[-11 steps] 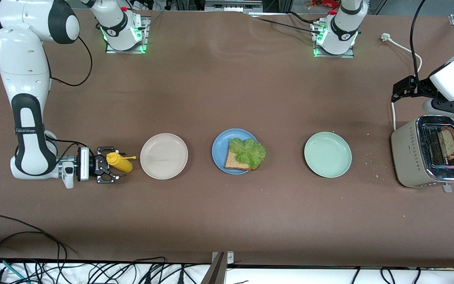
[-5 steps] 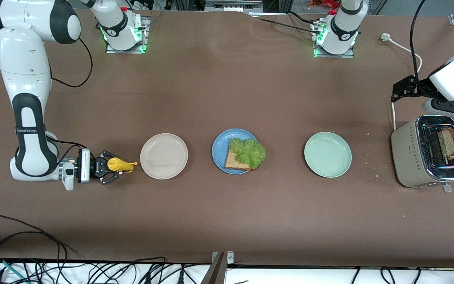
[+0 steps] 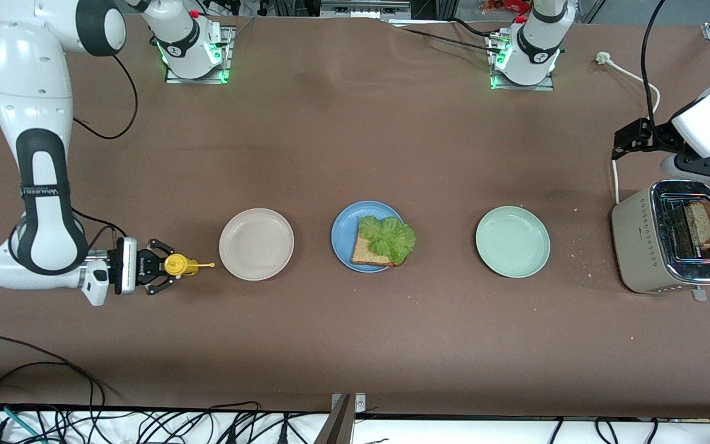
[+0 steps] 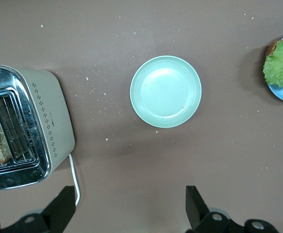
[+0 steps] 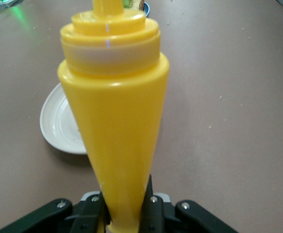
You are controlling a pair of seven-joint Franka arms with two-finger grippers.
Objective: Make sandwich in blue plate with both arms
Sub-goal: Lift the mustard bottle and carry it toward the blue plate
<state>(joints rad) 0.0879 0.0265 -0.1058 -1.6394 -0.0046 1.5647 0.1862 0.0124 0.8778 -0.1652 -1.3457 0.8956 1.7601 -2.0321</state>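
Brown surface (image 3: 355, 345) is carrying the round blue plate (image 3: 341, 237), holding a brown bread slice (image 3: 368, 253) under ruffled green lettuce (image 3: 387, 237). Toward the right arm's end from it, the right tool (image 3: 159, 267) is gripping a yellow plastic squeeze bottle (image 3: 177, 266), nozzle aiming platewards. Left tool (image 4: 132, 216) is waiting open above the toaster (image 3: 669, 246).

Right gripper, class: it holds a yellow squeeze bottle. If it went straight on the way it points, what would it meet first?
The right gripper, shut on the yellow plastic squeeze bottle, points along the table toward the round beige plate. The bottle's nozzle would probably reach that plate's rim first, though its height is unclear.
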